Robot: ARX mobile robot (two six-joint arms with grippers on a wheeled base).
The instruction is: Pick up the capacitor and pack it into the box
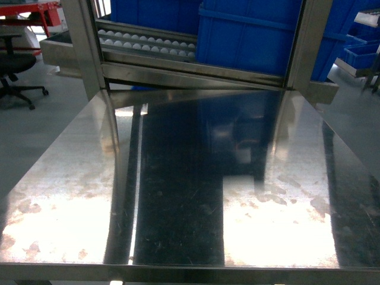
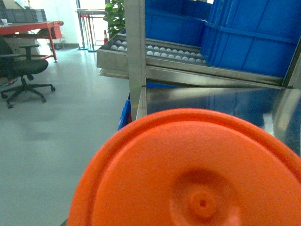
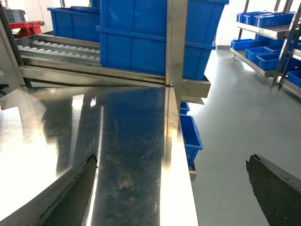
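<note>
Search step: neither box nor capacitor was in view on the bench (image 1: pixel 196 196). Right gripper (image 3: pixel 171 188) stood open; left gripper held a round orange thing. Next move needed the parts located.

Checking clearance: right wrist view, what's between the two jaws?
Right gripper is open. Between its jaws shows bare steel table, its edge, and grey floor with a blue bin beyond.
</note>
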